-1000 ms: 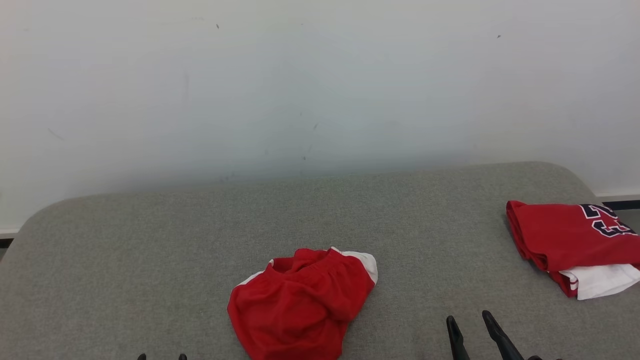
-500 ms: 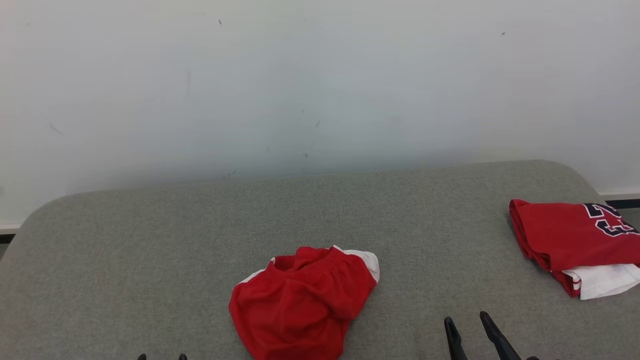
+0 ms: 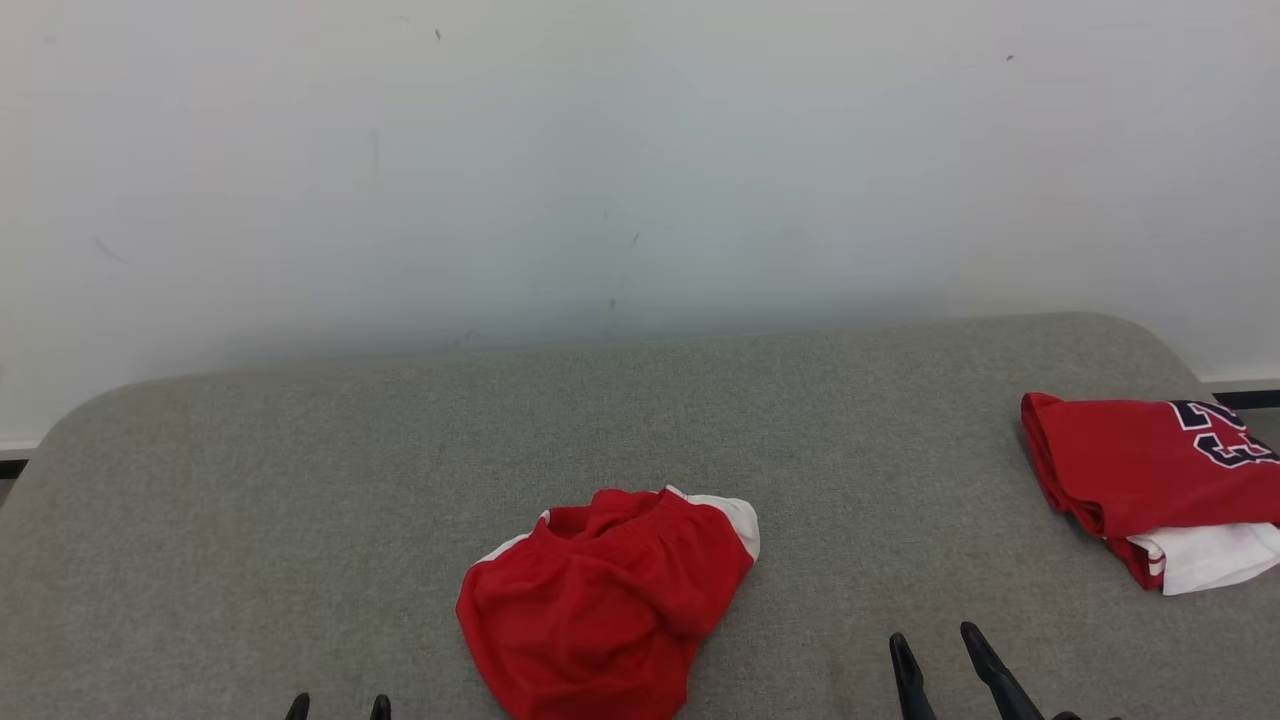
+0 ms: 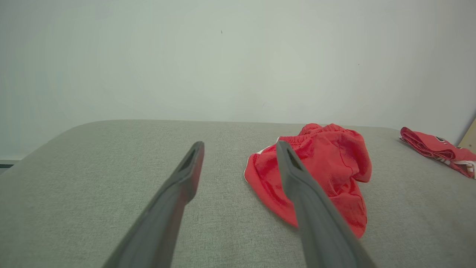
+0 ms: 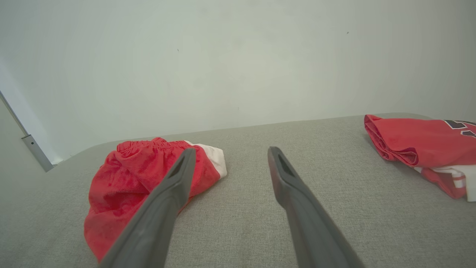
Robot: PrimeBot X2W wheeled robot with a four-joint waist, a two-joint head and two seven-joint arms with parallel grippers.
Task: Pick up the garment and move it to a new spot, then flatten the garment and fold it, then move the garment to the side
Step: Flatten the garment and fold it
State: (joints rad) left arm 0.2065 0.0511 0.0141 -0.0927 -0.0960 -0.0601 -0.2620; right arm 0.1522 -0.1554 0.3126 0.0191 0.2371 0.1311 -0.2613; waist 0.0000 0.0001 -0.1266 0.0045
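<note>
The crumpled red garment (image 3: 605, 600) lies in a heap near the front middle of the grey padded surface (image 3: 300, 480), between the two grippers and touched by neither. The left gripper (image 3: 338, 703) and right gripper (image 3: 934, 637) both have their fingers spread apart, holding nothing. A folded red jersey (image 3: 1130, 465) sits well off to the right.

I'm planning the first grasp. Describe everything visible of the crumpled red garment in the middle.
The red garment looks like sports shorts of thin fabric, with a gathered elastic waistband at its far edge and white side panels. It lies crumpled in a loose heap near the front middle of the grey padded surface, resting on that alone. The left gripper and right gripper stand open, apart from it.
</note>
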